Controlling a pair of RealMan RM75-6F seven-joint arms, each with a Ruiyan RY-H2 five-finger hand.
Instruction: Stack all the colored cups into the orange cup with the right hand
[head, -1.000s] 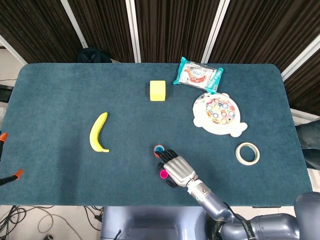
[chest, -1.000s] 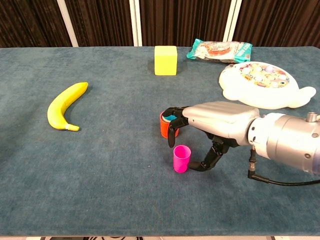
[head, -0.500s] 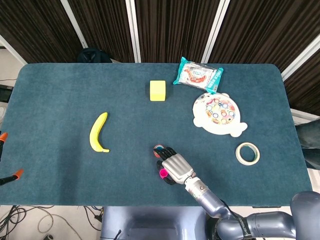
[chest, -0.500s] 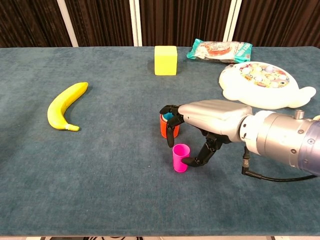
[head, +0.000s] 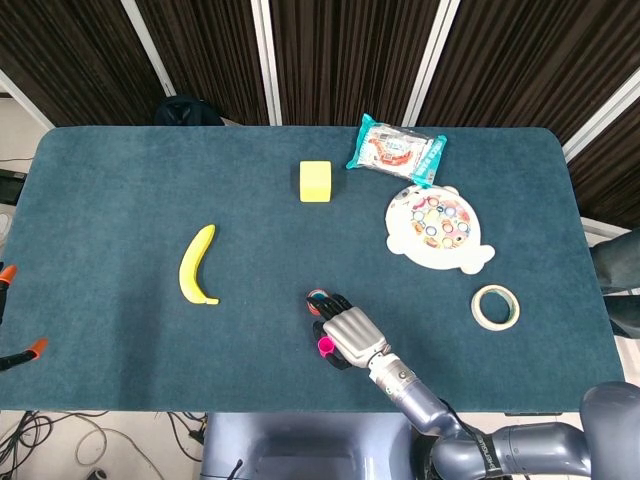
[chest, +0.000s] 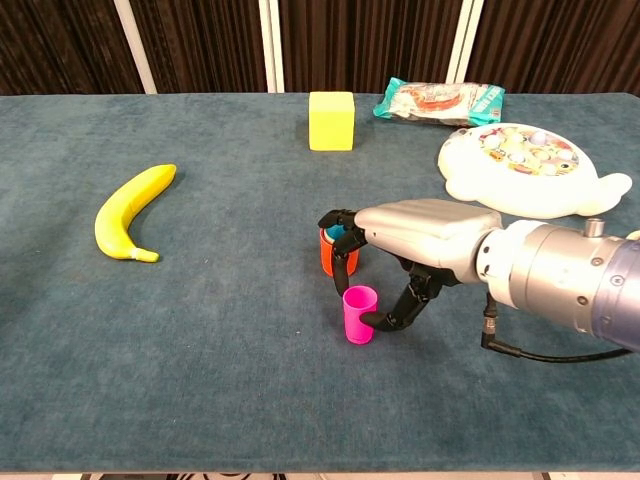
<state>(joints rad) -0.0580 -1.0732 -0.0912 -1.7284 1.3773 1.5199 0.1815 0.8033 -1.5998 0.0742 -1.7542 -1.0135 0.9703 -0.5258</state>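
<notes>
The right hand reaches in from the near right edge of the table, its forearm cut off by the frame in the chest view and passing over the near table edge in the head view. Its fingers are curled down around the pink cup, which stands upright on the cloth; the thumb touches the cup's right side near the base and the other fingers hang over its far rim, so the hand grips or at least brackets the cup, though whether those far fingers press on it cannot be told. In the head view the pink cup's open mouth shows plainly beside the hand. Just beyond the fingertips stands the orange cup, with a blue cup nested inside it; the fingers hide much of both, and how many cups sit in it cannot be made out. Well to the left of the fingers lies a banana. Farther back are a yellow block, a white toy tray off to the right, a snack packet behind it, and a tape roll seen only from the head. The left hand's fingers show only at the far left edge of the head view.
</notes>
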